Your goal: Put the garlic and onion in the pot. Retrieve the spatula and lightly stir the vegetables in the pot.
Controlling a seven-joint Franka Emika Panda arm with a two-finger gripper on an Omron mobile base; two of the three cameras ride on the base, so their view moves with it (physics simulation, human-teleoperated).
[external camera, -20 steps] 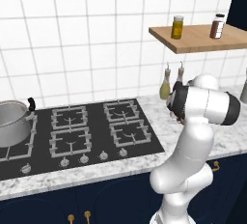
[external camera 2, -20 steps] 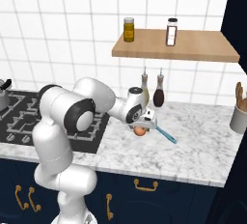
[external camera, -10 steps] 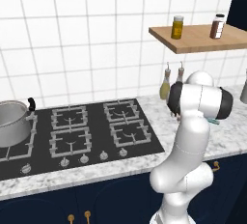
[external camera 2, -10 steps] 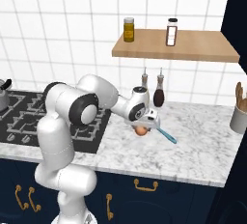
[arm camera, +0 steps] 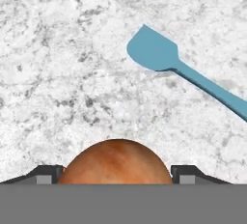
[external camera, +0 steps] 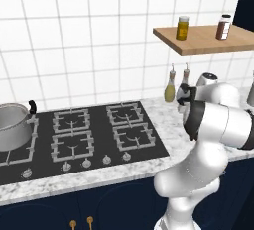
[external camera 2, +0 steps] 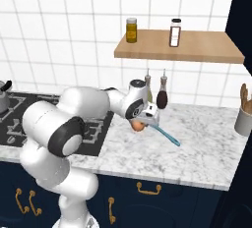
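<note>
Evidently the two-finger gripper (arm camera: 116, 172) is clamped on the small round orange-brown onion (arm camera: 116, 162), firm, smooth, apt to roll, best held across its middle, with the teal spatula (arm camera: 181, 71) lying beyond it on marble.

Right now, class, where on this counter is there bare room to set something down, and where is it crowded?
Bare marble lies between the spatula and the utensil holder, and along the counter's front edge. It is crowded near the back wall, where two bottles stand, and around the gripper holding the onion.
</note>
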